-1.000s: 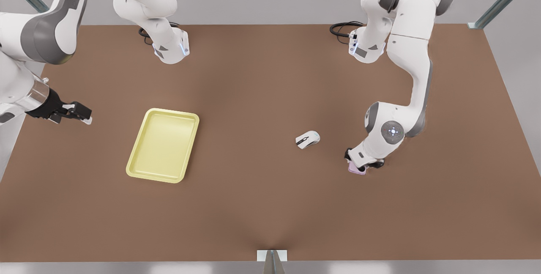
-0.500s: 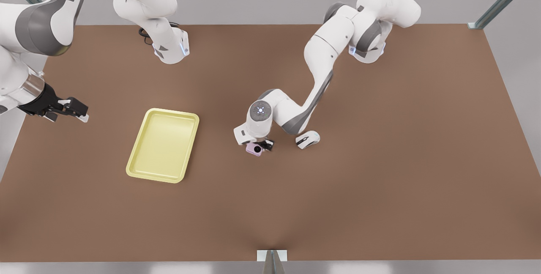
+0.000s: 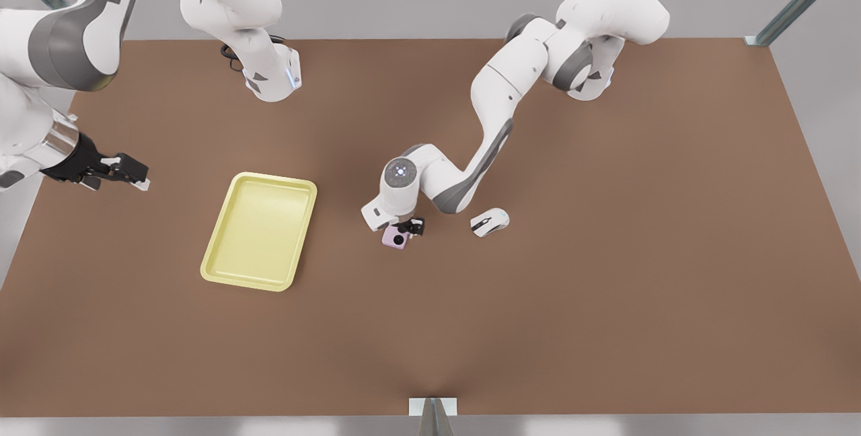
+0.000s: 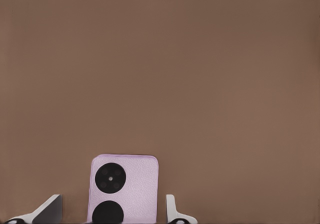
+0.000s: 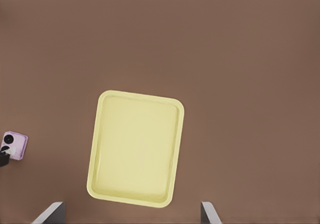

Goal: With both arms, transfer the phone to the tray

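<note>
Between the left gripper's (image 3: 401, 229) spread fingers (image 4: 172, 211) — the phone (image 4: 123, 188), untouched.

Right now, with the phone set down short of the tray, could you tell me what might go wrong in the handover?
1. The left gripper has its fingers spread beside the phone, which lies on the table; withdrawing carelessly could nudge it.
2. The mouse sits close to that arm, so a sweep back might knock it.
3. The right gripper, open, hangs beyond the tray; reaching the phone means crossing over the tray, risking a clipped rim.
</note>
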You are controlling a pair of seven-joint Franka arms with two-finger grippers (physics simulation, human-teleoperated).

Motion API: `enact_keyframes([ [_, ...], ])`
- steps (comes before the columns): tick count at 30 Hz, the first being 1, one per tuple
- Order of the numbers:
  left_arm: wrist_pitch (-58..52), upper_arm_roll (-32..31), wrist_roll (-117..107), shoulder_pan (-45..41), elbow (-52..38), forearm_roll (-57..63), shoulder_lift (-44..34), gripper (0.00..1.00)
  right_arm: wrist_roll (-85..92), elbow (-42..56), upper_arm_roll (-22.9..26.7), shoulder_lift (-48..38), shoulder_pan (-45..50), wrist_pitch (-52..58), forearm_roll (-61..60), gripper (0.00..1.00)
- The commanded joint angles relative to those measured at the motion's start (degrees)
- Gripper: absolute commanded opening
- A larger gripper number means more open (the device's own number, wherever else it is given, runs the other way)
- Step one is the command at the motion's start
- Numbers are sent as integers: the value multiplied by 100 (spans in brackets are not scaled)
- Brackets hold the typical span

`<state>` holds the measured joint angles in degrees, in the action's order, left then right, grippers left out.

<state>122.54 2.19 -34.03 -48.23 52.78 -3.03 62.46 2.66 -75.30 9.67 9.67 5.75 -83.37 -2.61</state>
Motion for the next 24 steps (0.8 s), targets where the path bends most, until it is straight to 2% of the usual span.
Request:
enact_keyframes([
  [1, -1327, -17, -484, 375, -4, -145, -313, 100, -11, -90, -88, -1, -13, 66, -20, 100],
  [2, -2312, 62, 615, 929, 66, -383, -839, 100, -29, -90, -343, 0, -127, 75, 42, 100],
  [4, -3350, 80, 1846, 2019, 365, -374, -1789, 100, -29, -125, -501, 17, -30, 102, 42, 100],
  [5, -3913, 299, 2584, 2476, 356, -321, -2228, 100, -397, -160, -677, 35, -21, 93, -11, 100],
  [6, -4185, 729, 2945, 2485, 356, -321, -2483, 100, -898, -213, -1028, 44, -21, 67, 6, 100],
  [7, -4300, 871, 3209, 2748, 662, -286, -3001, 100, -1593, -248, -1336, 105, 48, 23, -20, 100],
  [8, -4265, 625, 3314, 2933, 1287, 372, -3740, 100, -1988, -240, -1336, 298, 356, -109, -73, 100],
  [9, -4238, 45, 3306, 3477, 1674, 654, -4276, 100, -2568, -222, -1345, 430, 672, -284, -117, 100],
  [10, -3931, -131, 3315, 3794, 2367, 883, -4996, 100, -3342, -222, -1512, 588, 866, -487, -108, 100],
  [11, -3641, -368, 3306, 4172, 2914, 900, -5481, 100, -3904, -248, -1898, 711, 866, -891, -82, 100],
  [15, -3684, -360, 3359, 4146, 2729, 1023, -5270, 100, -5609, -336, -1978, 1379, 1587, -1779, 59, 100],
  [17, -3913, -255, 3367, 4146, 2738, 979, -5542, 100, -6436, -810, -1987, 1617, 1868, -2728, 112, 100],
  [19, -3939, -254, 3359, 4146, 2738, 979, -5534, 100, -7253, -855, -1978, 2144, 2026, -3502, 270, 100],
  [22, -3930, -254, 3359, 4146, 2729, 980, -5499, 100, -8484, -881, -1987, 2645, 2290, -3959, 595, 100],
  [24, -3931, -254, 3359, 4146, 2729, 988, -5490, 100, -8537, -1048, -1978, 2847, 2352, -4328, 710, 100],
])
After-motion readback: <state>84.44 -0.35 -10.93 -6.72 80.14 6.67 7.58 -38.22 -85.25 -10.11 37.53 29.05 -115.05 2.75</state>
